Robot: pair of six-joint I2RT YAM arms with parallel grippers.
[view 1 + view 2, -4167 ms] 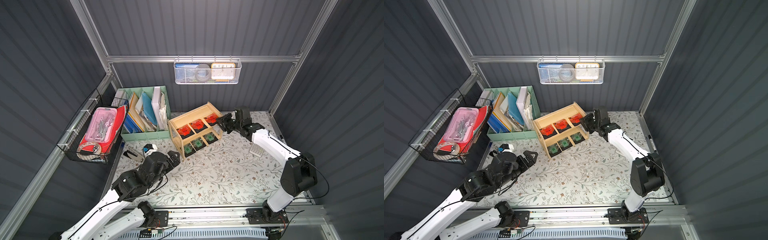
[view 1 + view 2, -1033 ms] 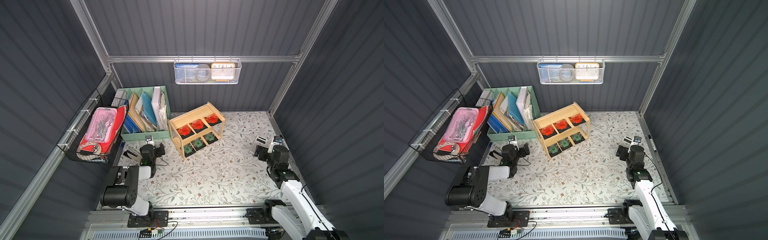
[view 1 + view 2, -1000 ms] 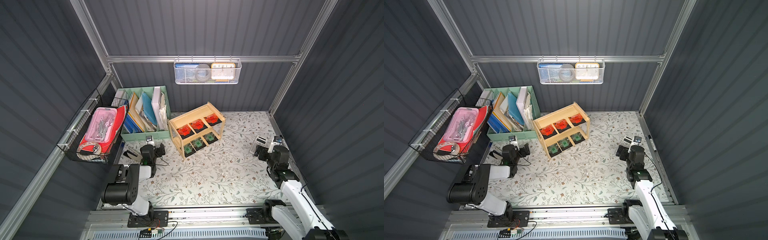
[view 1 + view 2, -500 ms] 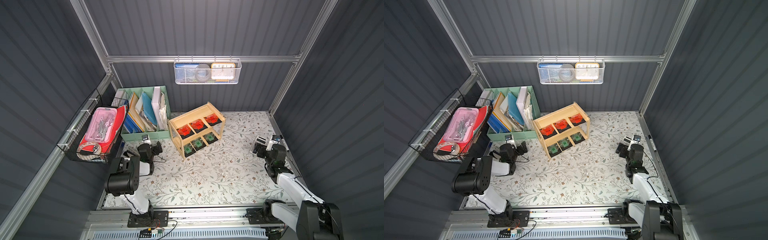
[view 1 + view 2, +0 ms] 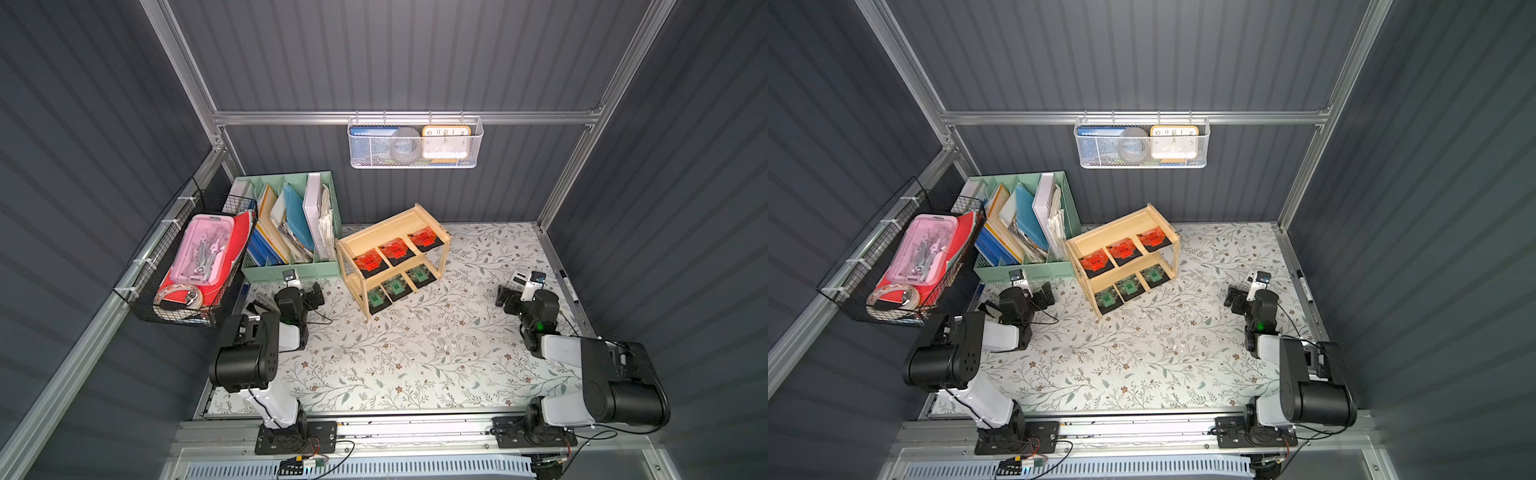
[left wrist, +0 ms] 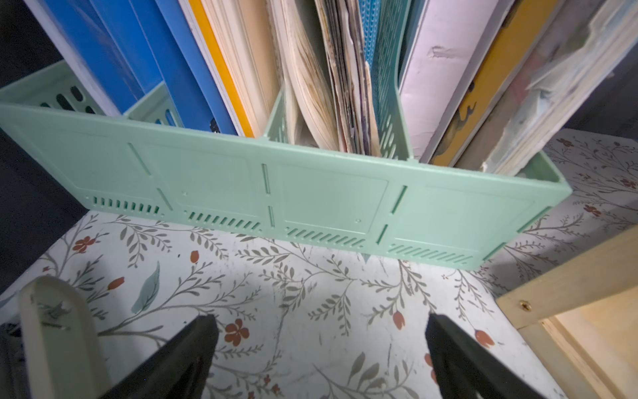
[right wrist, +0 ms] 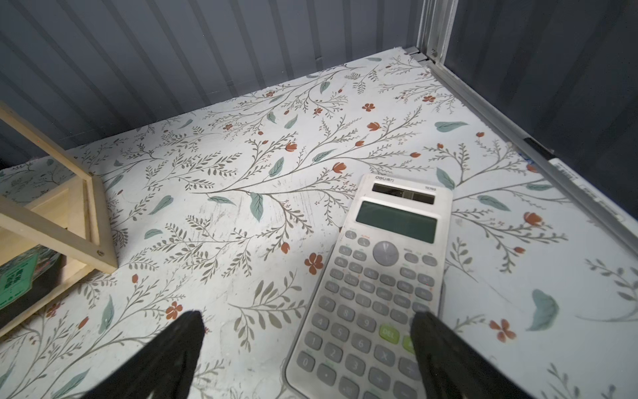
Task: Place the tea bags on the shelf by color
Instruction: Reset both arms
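Note:
The light wooden shelf point(image 5: 382, 232) point(image 5: 1121, 230) stands at the back of the table, angled, next to the organizer. Three orange-red tea bags point(image 5: 395, 250) point(image 5: 1120, 251) lie in a row on its upper board. Three green tea bags point(image 5: 396, 285) point(image 5: 1129, 286) lie on the lower board; one point(image 7: 17, 279) shows in the right wrist view. My left gripper point(image 5: 301, 291) point(image 5: 1030, 293) point(image 6: 319, 321) is open and empty, low over the table, facing the organizer. My right gripper point(image 5: 521, 295) point(image 5: 1248, 297) point(image 7: 307, 319) is open over a calculator's keys, holding nothing.
A mint-green file organizer point(image 5: 291, 266) point(image 6: 310, 197) full of folders stands left of the shelf. A white calculator point(image 7: 379, 269) point(image 5: 517, 279) lies near the right edge, a marker point(image 5: 567, 286) beyond it. A black wire basket point(image 5: 187, 266) hangs at the left; a white mesh basket point(image 5: 415, 143) hangs on the back wall.
Four seconds ago my right gripper was at the shelf's upper board and my left arm reached over the table. Both arms have since drawn back and folded low at the table's sides.

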